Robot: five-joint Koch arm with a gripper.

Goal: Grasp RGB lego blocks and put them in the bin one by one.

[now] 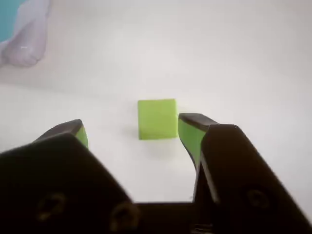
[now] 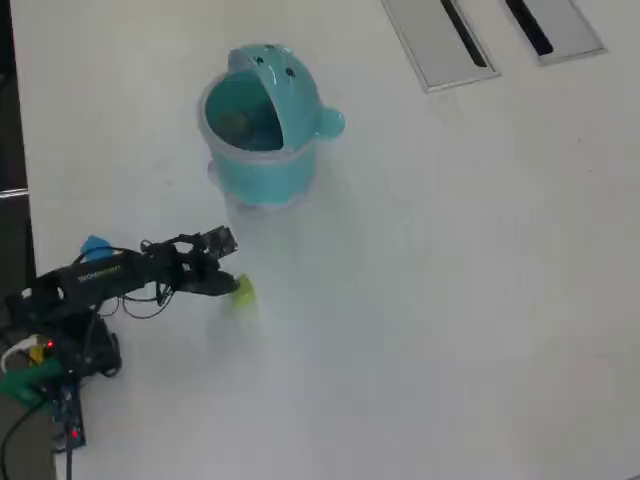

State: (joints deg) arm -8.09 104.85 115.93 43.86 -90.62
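The white table carries all items. Two flat grey slotted panels sit in its top right corner in the overhead view. The round teal-blue plastic bin stands upright in the upper left part of that view, its domed lid tipped back and its mouth exposed; something dim lies inside, not identifiable. The black Koch arm reaches from the left edge toward the table centre, below the bin and close to it. The gripper is partly open, jaws apart, with green-lined fingertips. The small yellow-green lego cube rests on the table between the fingertips, just beside the right one in the wrist view, ungrasped.
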